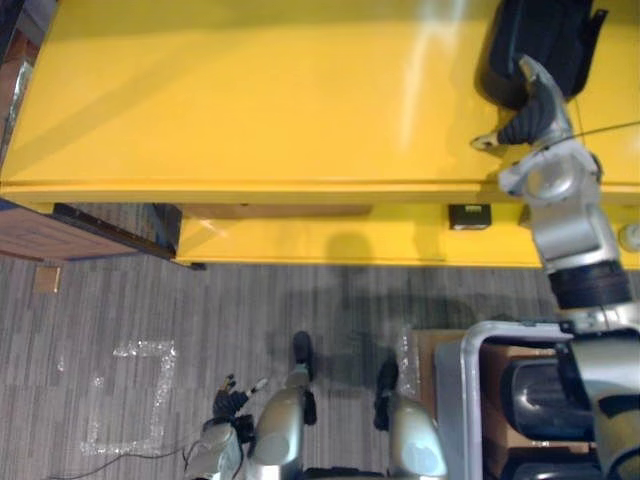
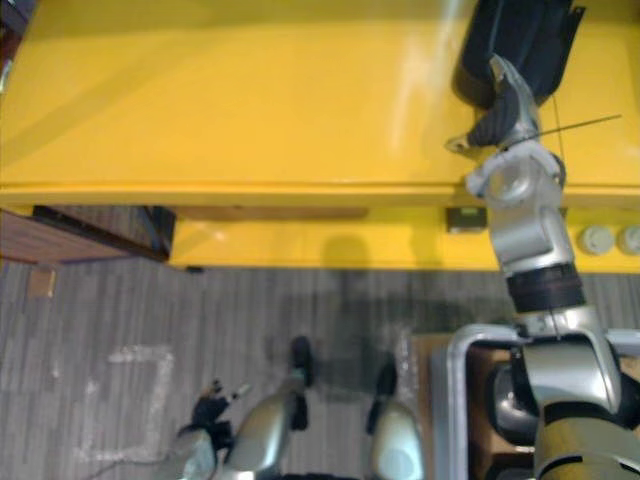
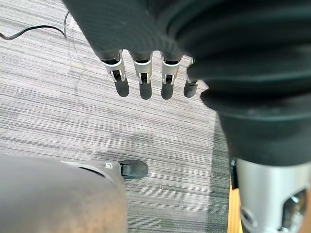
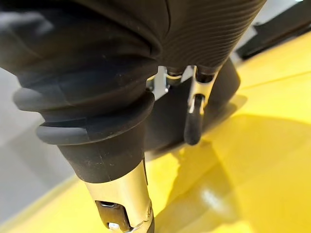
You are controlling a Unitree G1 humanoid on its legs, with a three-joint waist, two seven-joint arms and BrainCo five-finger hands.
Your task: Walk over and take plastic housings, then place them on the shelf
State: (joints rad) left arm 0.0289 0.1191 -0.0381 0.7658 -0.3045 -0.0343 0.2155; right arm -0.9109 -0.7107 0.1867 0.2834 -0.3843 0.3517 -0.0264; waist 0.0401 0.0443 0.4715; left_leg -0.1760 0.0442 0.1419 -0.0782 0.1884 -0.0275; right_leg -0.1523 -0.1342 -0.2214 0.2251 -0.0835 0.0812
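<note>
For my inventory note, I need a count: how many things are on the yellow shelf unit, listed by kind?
Black plastic housing: 1
Small black boxes: 2
White round parts: 2
Total: 5

A workshop or factory test floor: a long yellow shelf [image 1: 250,110] under the right hand [image 1: 535,110], taped marks [image 1: 160,395] on grey carpet [image 1: 300,300] beside the left hand [image 1: 230,405], a cart [image 1: 470,370] of dark housings [image 1: 535,400].
</note>
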